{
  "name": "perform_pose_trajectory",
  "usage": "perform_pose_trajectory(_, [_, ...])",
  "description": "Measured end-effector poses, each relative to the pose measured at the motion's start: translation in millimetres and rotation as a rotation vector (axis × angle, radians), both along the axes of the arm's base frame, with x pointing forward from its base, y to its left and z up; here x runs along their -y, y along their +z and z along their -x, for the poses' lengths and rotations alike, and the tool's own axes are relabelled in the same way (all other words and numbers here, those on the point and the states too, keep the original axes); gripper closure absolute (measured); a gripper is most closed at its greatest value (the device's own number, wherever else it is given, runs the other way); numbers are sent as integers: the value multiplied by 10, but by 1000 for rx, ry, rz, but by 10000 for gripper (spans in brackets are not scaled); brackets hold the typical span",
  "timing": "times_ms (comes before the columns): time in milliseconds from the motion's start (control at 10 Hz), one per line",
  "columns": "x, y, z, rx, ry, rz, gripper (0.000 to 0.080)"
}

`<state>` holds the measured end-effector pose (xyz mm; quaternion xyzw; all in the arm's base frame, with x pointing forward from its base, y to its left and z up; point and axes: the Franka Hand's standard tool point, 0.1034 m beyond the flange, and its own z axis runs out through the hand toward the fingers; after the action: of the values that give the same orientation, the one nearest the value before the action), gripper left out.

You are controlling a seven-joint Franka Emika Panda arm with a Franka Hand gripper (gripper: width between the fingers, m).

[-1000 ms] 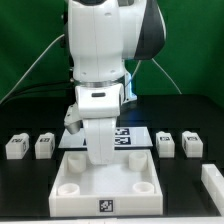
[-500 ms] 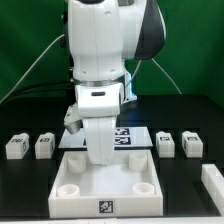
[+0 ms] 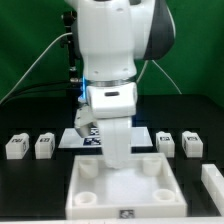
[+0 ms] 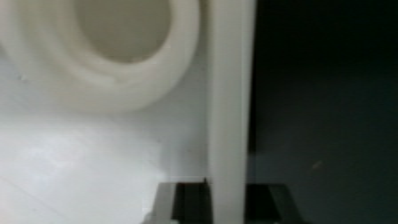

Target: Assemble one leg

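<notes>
Several legs, small white tagged blocks, stand in a row on the black table: two at the exterior view's left (image 3: 15,146) (image 3: 44,146) and two at its right (image 3: 166,143) (image 3: 192,144). None is held. My gripper (image 3: 119,160) reaches down onto the far wall of the large white tray (image 3: 100,212). In the wrist view my gripper (image 4: 228,203) has a dark finger on each side of the tray's thin upright wall (image 4: 228,100), pressed against it. A round corner socket (image 4: 107,40) lies beside that wall.
The marker board (image 3: 88,138) lies behind the tray, partly hidden by the arm. Another white part (image 3: 213,185) lies at the exterior view's right edge. Cables hang behind the arm before a green backdrop.
The arm has shifted toward the exterior view's right and nearer the camera. The tray has slid the same way with it. The legs have not moved.
</notes>
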<state>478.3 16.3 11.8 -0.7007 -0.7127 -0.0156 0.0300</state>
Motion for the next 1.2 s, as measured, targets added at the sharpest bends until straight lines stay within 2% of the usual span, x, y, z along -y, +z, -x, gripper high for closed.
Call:
perform_pose_trajectory(200, [-202, -36, -166, 13, -3, -22, 736])
perform_pose_trajectory(500, [-451, -37, -175, -16, -50, -28, 736])
perform_pose_trajectory(700, [-485, -40, -176, -16, -60, -27, 736])
perform_pose_trajectory(1000, [-455, -39, -172, -1, -56, -30, 736])
perform_pose_trajectory(1100, [-454, -47, -167, -2, -57, -30, 700])
perform_pose_trajectory(1200, [-452, -49, -166, -3, -57, -30, 700])
